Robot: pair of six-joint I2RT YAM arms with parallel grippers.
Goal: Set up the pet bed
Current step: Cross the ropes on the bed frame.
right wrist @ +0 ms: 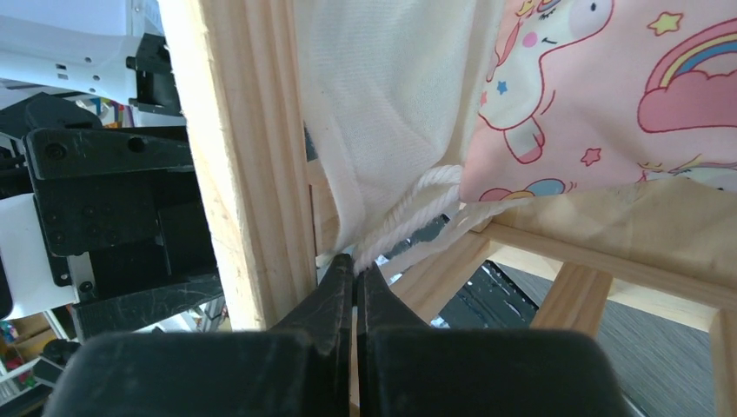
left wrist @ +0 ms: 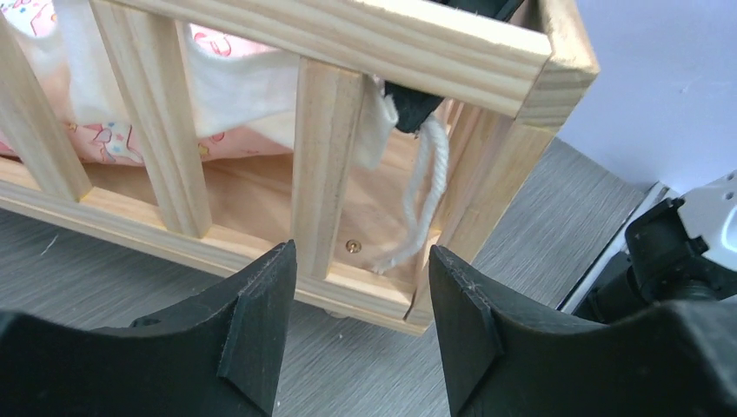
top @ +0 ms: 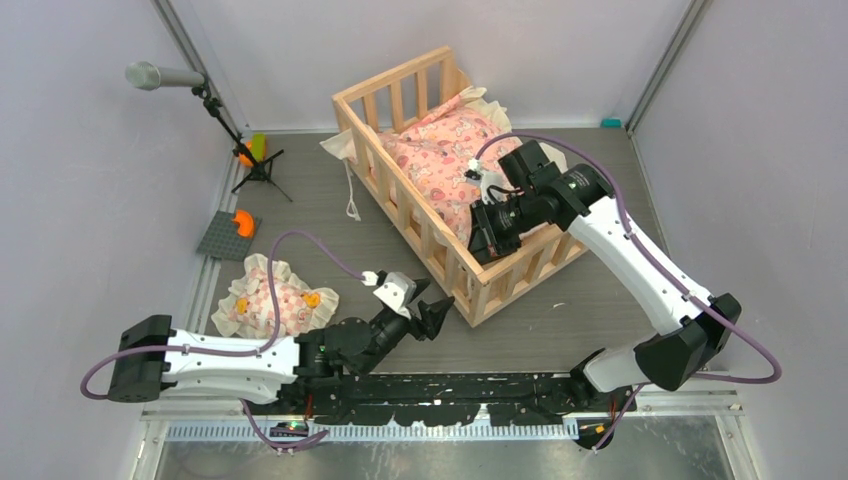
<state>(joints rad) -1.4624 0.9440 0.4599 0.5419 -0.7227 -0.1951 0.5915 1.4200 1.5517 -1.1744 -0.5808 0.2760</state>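
Observation:
The pet bed (top: 478,295), a pale wood slatted frame, stands at the table's middle with a pink printed cushion (top: 440,150) lying in it. My right gripper (top: 487,240) reaches inside the bed's near corner. In the right wrist view it (right wrist: 355,269) is shut on the cushion's white cord (right wrist: 408,208), beside the corner post (right wrist: 243,156). My left gripper (top: 440,312) is open and empty in the air just outside that same corner. In the left wrist view (left wrist: 361,295) it faces the slats (left wrist: 322,130), and the cord (left wrist: 426,187) hangs inside.
A small frilled pillow (top: 275,300) lies on the table to the left, by my left arm. A grey plate with an orange piece (top: 230,233) and a microphone stand (top: 160,76) are at the far left. Another white cord (top: 352,195) hangs outside the bed's left side.

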